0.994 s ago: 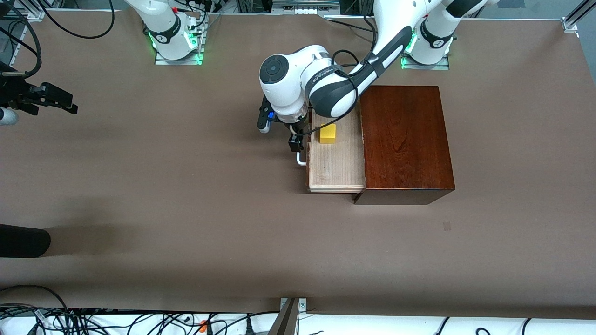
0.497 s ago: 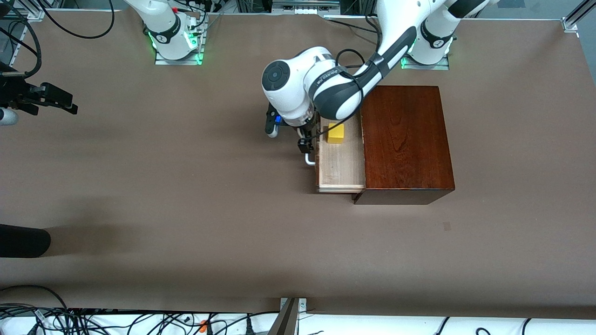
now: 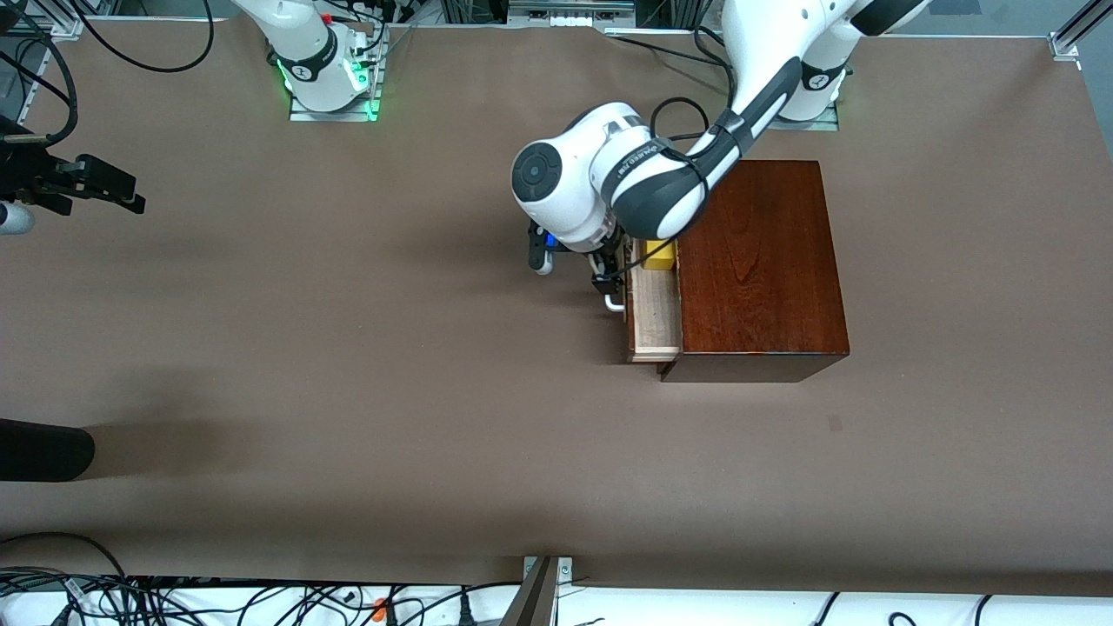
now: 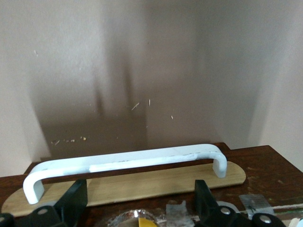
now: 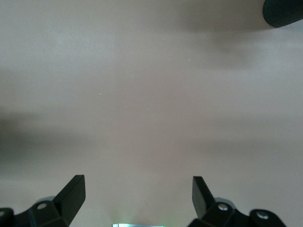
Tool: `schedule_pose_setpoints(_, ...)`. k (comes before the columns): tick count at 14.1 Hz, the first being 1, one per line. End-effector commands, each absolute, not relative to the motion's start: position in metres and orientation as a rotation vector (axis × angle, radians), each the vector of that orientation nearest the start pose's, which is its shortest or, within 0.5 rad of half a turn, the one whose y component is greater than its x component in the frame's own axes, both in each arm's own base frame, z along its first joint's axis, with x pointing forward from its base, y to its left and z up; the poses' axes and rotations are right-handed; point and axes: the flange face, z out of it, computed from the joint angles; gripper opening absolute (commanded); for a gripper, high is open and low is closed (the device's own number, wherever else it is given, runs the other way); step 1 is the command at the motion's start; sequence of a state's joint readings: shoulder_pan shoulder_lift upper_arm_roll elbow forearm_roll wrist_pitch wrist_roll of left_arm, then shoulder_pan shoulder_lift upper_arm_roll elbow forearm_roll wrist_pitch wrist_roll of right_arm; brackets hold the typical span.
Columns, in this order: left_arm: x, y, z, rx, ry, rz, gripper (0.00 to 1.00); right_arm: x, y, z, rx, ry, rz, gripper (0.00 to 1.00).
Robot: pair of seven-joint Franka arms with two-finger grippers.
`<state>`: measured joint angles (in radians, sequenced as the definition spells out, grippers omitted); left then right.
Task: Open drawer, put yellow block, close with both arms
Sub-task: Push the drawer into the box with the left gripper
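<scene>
Looking at the front view, the drawer [image 3: 654, 315] shows much less than one second ago: only a narrow pale strip sticks out of the mahogany box [image 3: 753, 261] at centre right. The yellow block [image 3: 659, 254] lies inside, half hidden. The left pincer [image 3: 611, 280] presses at the white handle [image 3: 614, 303]. Closing is, I judge, nearly finished.

In the left wrist view, the handle crosses the lower frame; the fingers [image 4: 73, 203] are spread wide, grasping nothing.

In the right wrist view, the right pincer [image 5: 137, 196] waits released over bare table [image 5: 151, 94].
</scene>
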<state>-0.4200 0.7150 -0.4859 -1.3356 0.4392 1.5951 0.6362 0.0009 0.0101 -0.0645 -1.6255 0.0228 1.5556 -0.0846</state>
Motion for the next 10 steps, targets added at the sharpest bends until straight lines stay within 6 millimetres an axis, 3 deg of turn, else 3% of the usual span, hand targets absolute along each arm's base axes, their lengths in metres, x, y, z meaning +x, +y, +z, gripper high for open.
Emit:
schedule_pose_setpoints(1, 0.52, -0.435, 0.324, -2.035, 2.059, 0.575, 1.0, 0.552, -0.033, 0.594, -3.095, -0.013, 0.126, 1.0)
schedule_pose_setpoints(10, 0.537, -0.391, 0.321, -2.08, 1.965, 0.725, 1.0, 0.552, -0.034, 0.594, -3.095, -0.011, 0.126, 1.0)
